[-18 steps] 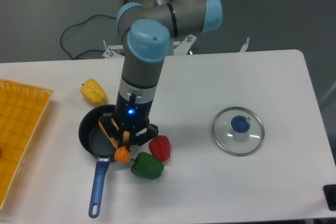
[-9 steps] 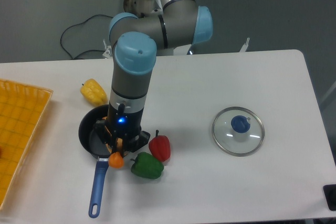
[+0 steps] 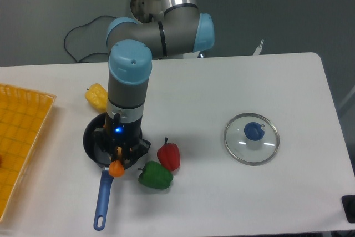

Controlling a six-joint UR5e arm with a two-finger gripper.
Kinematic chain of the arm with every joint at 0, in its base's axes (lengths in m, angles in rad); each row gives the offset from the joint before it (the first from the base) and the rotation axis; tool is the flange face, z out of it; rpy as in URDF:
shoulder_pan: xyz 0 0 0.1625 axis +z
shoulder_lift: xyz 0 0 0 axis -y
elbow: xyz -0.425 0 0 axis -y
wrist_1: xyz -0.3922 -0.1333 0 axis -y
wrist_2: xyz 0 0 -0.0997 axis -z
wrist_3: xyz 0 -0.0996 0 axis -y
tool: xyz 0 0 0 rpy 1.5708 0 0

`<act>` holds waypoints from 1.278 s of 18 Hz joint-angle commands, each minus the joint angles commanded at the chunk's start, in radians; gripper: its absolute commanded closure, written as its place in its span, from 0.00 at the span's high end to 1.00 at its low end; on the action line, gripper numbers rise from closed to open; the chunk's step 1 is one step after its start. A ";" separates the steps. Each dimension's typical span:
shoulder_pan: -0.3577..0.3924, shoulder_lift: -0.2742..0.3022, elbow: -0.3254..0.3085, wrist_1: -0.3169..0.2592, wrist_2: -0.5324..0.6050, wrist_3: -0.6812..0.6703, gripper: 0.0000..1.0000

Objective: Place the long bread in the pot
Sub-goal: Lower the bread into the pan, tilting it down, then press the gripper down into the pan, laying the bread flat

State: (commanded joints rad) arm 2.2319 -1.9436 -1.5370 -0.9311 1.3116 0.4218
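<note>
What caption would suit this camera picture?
Robot hand lowers a long bread into the black pot, red pepper and green pepper alongside.

three peppers point(image 3: 168, 155), one pot point(image 3: 90, 137), one lid point(image 3: 251, 138)

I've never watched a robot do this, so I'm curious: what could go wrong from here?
The bread sticks out past the pot rim near the blue handle, so if let go now it might tip out onto the table. The gripper is still well above the pot but could bump it on the way down. The green pepper and red pepper lie close by and could get knocked.
</note>
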 joint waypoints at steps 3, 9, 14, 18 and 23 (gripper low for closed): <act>-0.002 -0.006 0.000 0.002 0.000 0.000 0.28; -0.005 -0.014 0.000 0.005 0.021 0.000 0.28; -0.043 -0.031 0.000 0.003 0.071 0.000 0.30; -0.044 -0.037 0.000 0.005 0.071 0.000 0.30; -0.046 -0.037 -0.017 0.008 0.072 0.000 0.30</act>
State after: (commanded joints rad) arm 2.1859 -1.9804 -1.5539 -0.9235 1.3837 0.4218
